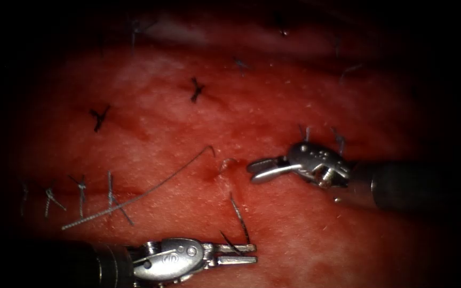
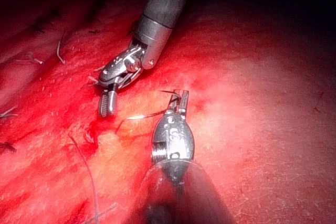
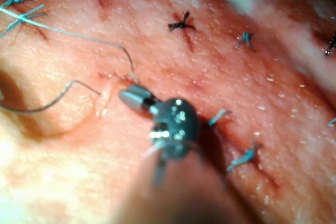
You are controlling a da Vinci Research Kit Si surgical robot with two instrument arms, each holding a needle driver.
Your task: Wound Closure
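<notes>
Needle work on one more stitch seems to be the step in hand, at the small unclosed spot of the cut [image 1: 224,163] in the middle of the tissue [image 1: 294,229]. That is my judgement from how things lie. Tied stitches [image 1: 196,89] are already on the tissue above this spot and to its left.

The left tool [image 1: 244,254] comes in from the left, low in the picture. As far as I can see, its jaws grip the needle [image 1: 239,216] close to one end. The dark curve rises from the jaws, and its other end meets the tissue just below the open spot. It looks to be the strand coming out of the surface there and leading to the needle, which has already passed through. In the left wrist view the same tool [image 2: 181,100] has a dark thin line crossing its tip.

The right tool [image 1: 265,169] is just to the right of the open spot. Its jaws are a little apart and hold nothing. From its own wrist view its tip [image 3: 131,98] is very near the raised edge of the cut.

The thread [image 1: 150,189] lies loose on the left side, from the open spot down toward the lower-left stitches, and no tool holds it.

The next move calls for a firm grip on the needle and a pull to draw it and the thread away from the tissue. The free right tool is near enough to support the edge or take the needle.
</notes>
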